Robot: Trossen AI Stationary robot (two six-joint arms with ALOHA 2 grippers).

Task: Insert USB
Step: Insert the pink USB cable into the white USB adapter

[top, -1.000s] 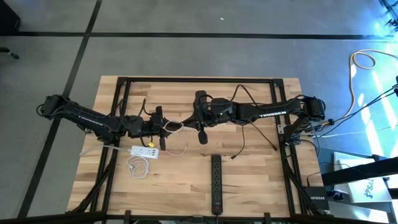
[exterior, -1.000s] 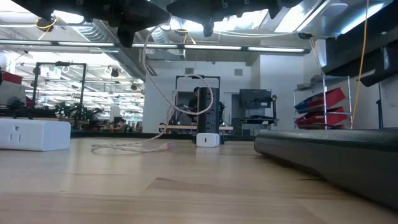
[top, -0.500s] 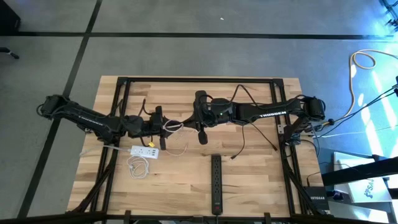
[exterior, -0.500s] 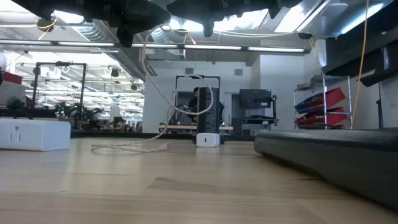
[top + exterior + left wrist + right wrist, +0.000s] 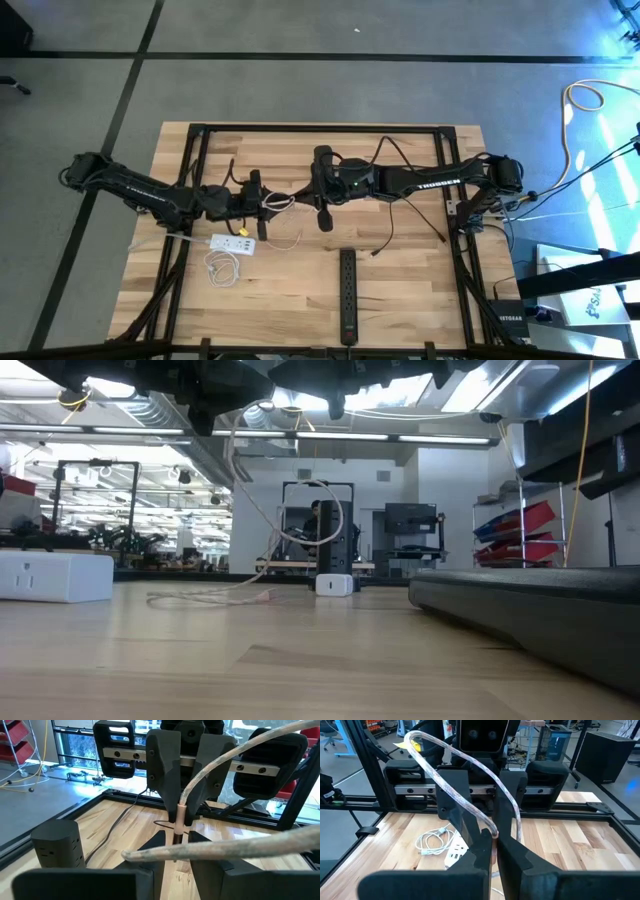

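Note:
A pale pinkish USB cable (image 5: 451,766) is held up in the air between my two grippers, which face each other level above the table's middle. My right gripper (image 5: 495,843), also seen in the high view (image 5: 292,197), is shut on the cable's connector. My left gripper (image 5: 176,839) (image 5: 272,203) is narrowly open. Its fingertips stand on either side of the connector's thin tip (image 5: 176,834), with a small gap on each side. The cable arches up, passes over my left fingers, and hangs to the table (image 5: 210,598). A white power strip (image 5: 232,243) lies flat below the left gripper. My right gripper pinches the cable's pinkish connector sleeve (image 5: 180,813) between its two fingers. The fingers come level from the table's right side. The connector is lifted clear of the table, and the cable loops up from it, slack, its far end lying on the wood.
A coiled white cable (image 5: 222,266) lies next to the white strip. A black power strip (image 5: 347,295) lies toward the near edge, and a dark outlet tower (image 5: 55,845) stands near the middle. A black frame (image 5: 320,128) borders the table.

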